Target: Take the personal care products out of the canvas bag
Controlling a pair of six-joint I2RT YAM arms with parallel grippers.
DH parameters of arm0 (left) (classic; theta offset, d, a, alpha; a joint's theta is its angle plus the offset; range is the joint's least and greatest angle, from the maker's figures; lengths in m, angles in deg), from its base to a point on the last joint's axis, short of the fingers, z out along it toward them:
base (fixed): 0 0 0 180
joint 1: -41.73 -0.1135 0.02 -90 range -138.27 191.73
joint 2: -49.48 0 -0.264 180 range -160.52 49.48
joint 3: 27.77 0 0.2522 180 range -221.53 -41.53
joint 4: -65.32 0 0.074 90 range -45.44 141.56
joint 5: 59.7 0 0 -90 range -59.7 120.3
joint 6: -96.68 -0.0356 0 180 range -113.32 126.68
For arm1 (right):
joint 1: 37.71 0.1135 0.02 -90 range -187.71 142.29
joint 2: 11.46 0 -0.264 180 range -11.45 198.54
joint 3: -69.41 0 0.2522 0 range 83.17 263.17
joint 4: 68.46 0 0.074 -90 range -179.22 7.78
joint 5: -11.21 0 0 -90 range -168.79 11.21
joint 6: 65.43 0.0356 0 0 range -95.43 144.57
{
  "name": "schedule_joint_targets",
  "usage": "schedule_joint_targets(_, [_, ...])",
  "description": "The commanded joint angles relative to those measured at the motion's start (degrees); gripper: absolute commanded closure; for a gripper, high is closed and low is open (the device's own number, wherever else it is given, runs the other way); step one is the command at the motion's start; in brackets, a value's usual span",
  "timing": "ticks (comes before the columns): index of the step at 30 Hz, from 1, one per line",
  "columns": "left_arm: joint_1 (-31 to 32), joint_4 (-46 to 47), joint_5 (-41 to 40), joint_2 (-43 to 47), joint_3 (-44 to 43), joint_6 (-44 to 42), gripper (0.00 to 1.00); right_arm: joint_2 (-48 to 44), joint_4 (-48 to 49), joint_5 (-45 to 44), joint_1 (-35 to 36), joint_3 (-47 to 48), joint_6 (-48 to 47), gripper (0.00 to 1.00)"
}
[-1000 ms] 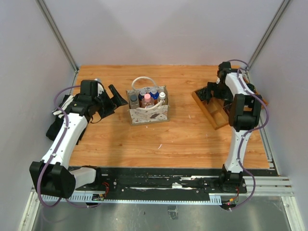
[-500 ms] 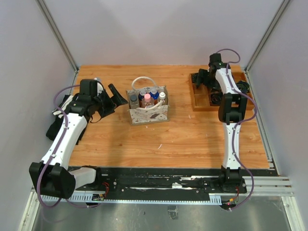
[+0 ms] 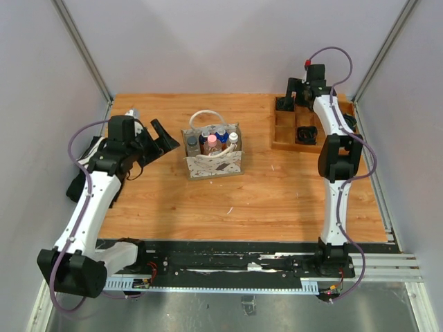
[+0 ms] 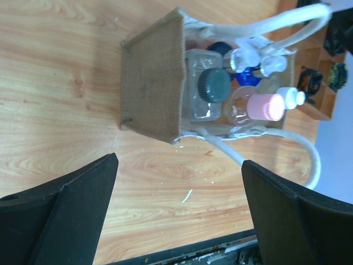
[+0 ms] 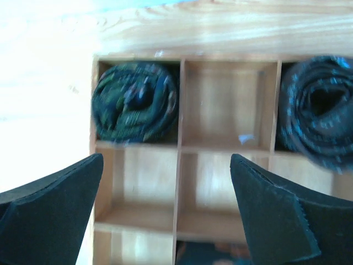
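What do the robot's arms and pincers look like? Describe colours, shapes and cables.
The left arm and right arm have slim white links with black joints; a purple cable loops along each. The left pincer and right pincer each have two flat, tapering black fingers.

Cream canvas bag, dark prints; pink-capped bottle; green coil.

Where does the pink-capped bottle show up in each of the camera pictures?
Top external: the pink-capped bottle stands in the canvas bag, just above the picture's centre.
Left wrist: upper right, in the bag's open top.
Right wrist: not in it.
Shared landmark: the wooden tray, seen in all three views.
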Motion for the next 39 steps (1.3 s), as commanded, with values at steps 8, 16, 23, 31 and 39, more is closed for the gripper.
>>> schedule_joint_targets(8, [0.2,9.97,-1.32,4.78,2.11,-6.01,0.0,-34.76,-2.45,16.03,13.25,-22.51,-6.46,0.01])
schedule_joint_targets(16, [4.13,11.11,-5.55,2.12,0.62,-6.19,0.0,-36.15,-11.39,12.61,26.93,-25.14,-7.59,0.33])
schedule_joint_targets(23, [4.35,11.55,-6.03,3.41,3.21,-5.15,0.0,-34.65,-12.39,9.03,32.42,-29.36,-8.76,0.38])
schedule_joint_targets(31, [4.4,15.77,-3.64,3.84,7.73,-2.37,0.0,-29.85,-12.78,5.69,33.45,-29.0,-9.44,0.46])
schedule_joint_targets(39, [4.4,16.18,-5.2,3.53,7.68,-3.01,0.0,-29.51,-11.57,1.31,34.41,-27.33,-10.3,0.42])
